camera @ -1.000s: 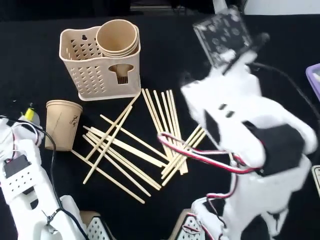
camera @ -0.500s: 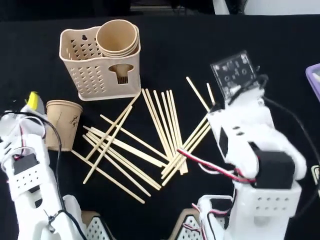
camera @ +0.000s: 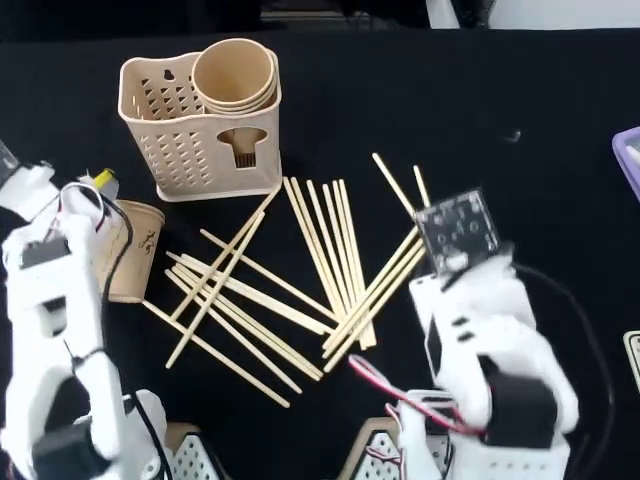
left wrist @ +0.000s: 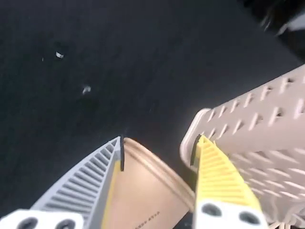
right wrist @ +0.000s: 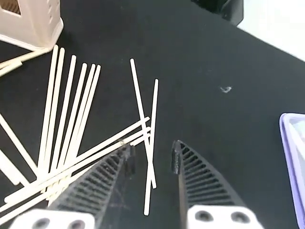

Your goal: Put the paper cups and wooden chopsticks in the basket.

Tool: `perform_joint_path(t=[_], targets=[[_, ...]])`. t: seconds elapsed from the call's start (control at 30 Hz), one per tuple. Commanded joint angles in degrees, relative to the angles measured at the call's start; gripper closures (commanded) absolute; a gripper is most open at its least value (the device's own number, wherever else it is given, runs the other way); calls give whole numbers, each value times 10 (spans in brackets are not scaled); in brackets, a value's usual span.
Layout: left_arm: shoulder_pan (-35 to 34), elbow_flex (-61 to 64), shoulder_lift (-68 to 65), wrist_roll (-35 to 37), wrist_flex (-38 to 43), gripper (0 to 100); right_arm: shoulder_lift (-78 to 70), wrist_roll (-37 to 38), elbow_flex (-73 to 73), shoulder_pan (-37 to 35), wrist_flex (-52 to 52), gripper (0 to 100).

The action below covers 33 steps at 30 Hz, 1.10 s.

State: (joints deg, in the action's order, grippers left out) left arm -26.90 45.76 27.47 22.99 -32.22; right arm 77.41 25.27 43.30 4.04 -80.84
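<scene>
Loose paper cup (camera: 135, 250) lies on its side on the black table (camera: 420, 80), just beside the basket (camera: 190, 150), which already holds a stack of cups (camera: 236, 75). Left gripper (left wrist: 158, 145) is open, jaws straddling the cup's rim, not clamped. Right gripper (right wrist: 151, 153) is partly open, held well above a couple of chopsticks. Other wooden chopsticks (camera: 300, 265) lie scattered between cup and right arm.

Step in hand, likely: grasping the cup. Next move: close gently on the rim wall, lift, nest it in the stack.

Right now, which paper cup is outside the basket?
The brown paper cup on the black table, straddled by the left pincer; the other cups sit stacked inside the beige perforated basket.
</scene>
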Motion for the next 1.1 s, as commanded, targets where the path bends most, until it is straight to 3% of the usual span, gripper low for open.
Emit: perform_joint_path(t=[0.0,0.13,0.27,0.63,0.77,0.93,1.07], targets=[[7,-101,-41,-7,-75,749,51,4,15,9,15,858],[8,-155,-69,-13,-158,749,81,4,44,9,16,858],[11,-186,-69,-85,-220,749,86,4,68,9,16,858],[7,-179,-76,-116,-229,750,90,4,107,9,52,858],[7,-178,-72,-103,-194,752,90,4,107,9,52,858],[10,-182,-71,0,-170,749,90,4,108,9,49,860],[17,-179,-82,22,-164,749,90,4,108,9,48,860]])
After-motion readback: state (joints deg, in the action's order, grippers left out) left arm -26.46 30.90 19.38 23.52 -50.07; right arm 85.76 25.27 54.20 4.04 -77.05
